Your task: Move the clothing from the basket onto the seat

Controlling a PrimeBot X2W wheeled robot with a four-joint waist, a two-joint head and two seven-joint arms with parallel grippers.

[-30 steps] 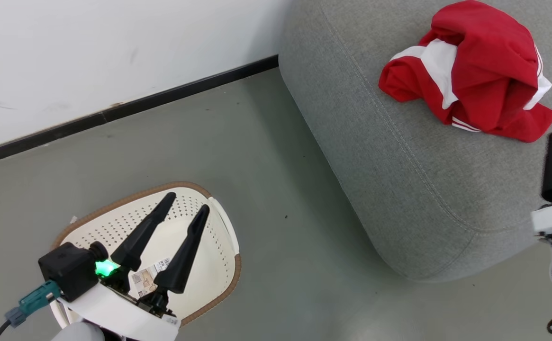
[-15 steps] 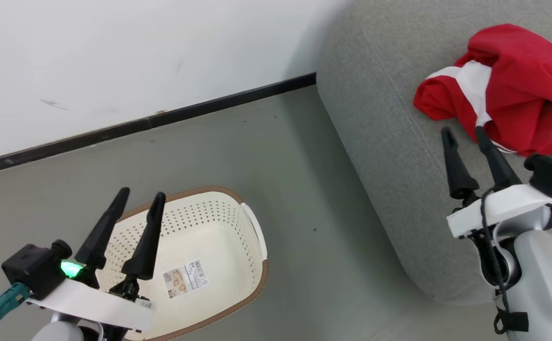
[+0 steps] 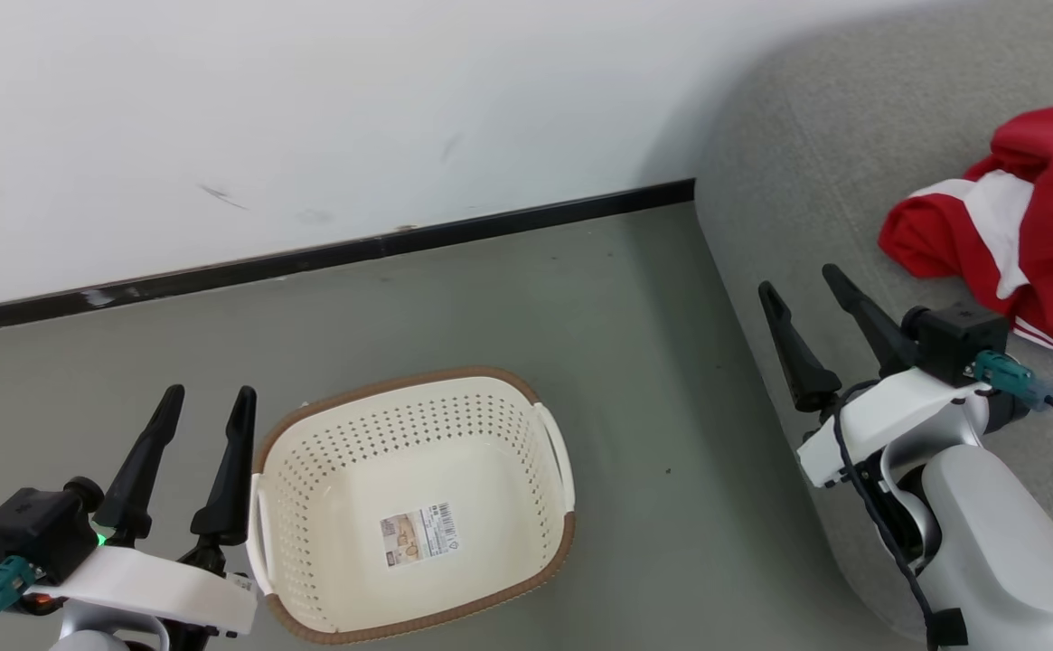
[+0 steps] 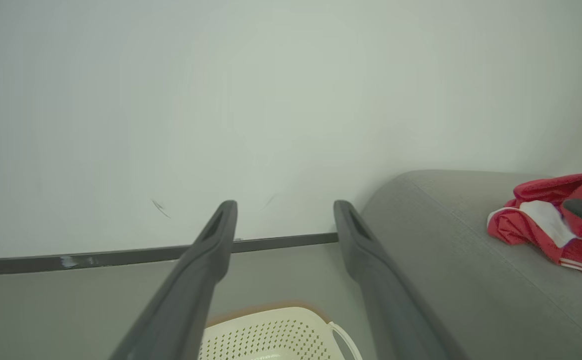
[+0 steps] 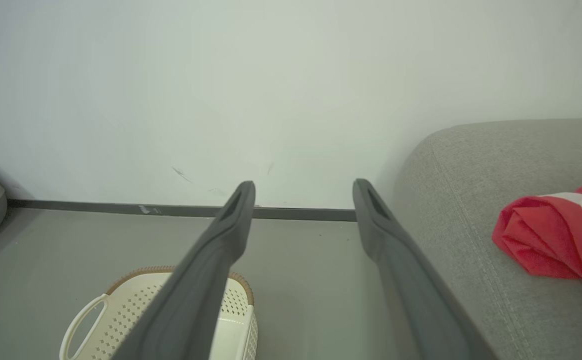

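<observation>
— Left claw (image 3: 210,392) first: what's it doing?
— Hovering low just off the basket's (image 3: 381,425) left rim, both fingers (image 3: 146,452) spread and nothing between them. Its wrist view agrees: two dark fingers apart against the wall (image 3: 309,108).
— And the right claw (image 3: 797,278)?
— Also parted and empty, poised over the near edge of the seat (image 3: 851,181), fingers pointing toward the wall.
— So where's the clothing (image 3: 1046,181)?
— On the seat cushion, to the right of the right claw and a little beyond it, near but not touching. The left claw is well apart from it, across the floor (image 3: 580,298), so the right arm is plainly the nearer one.
— Anything in the basket?
— Only the paper label (image 3: 418,535) on its bottom. I'd judge the moving still under way. Nothing red is in there.
— How does the heap look?
— Bright red, bunched and folded over itself. A white panel shows on the side toward the claw, and thin white stripes run along its lower hem. The head view's right edge cuts it off, so I can't say whether it's one garment or two, nor give it a clear long axis. It looks soft and slack. If it needed tidying, the right arm could pinch the nearest fold.
</observation>
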